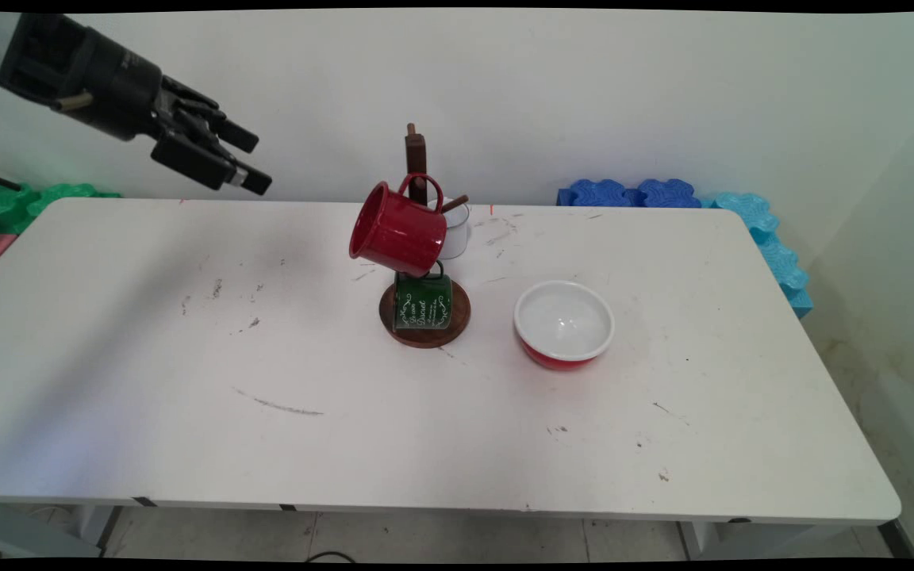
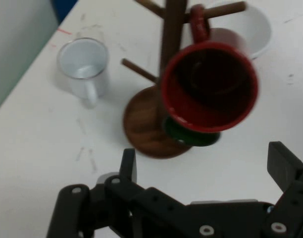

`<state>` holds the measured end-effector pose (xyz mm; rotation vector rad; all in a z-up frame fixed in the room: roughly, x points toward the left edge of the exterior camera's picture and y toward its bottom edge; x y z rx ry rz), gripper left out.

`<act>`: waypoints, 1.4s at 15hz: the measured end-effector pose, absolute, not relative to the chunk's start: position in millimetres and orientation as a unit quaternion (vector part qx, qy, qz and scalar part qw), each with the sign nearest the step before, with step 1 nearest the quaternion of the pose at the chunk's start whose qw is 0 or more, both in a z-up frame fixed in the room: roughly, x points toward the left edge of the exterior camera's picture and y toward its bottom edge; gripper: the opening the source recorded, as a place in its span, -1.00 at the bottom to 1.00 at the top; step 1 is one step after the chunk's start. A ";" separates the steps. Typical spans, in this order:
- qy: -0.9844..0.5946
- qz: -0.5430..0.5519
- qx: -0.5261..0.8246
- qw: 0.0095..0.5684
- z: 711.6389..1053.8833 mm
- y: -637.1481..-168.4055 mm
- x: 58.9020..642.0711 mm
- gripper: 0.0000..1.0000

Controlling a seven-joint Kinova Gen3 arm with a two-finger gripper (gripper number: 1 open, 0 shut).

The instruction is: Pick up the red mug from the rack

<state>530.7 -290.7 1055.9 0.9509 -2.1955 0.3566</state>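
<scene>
White bench under us: the gripper is hanging high at left, well apart from the red mug on the mug tree. Hand view: our fingers are spreading wide, holding nothing, facing the red mug's mouth; white mug standing beyond.

We see a dark, smooth wooden rack with a round base. The red mug and green mug look like glossy enamel, as does the red bowl with its shiny white inside. The white mug gleams too. The table is matt white, scuffed and marked. The gripper is matt black.
</scene>
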 end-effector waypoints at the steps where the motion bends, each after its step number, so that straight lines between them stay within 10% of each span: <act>1: -0.849 0.135 0.367 0.356 1055.6 -288.1 528.3 1.00; 21: -0.806 0.094 0.414 0.412 1024.7 -272.0 476.0 1.00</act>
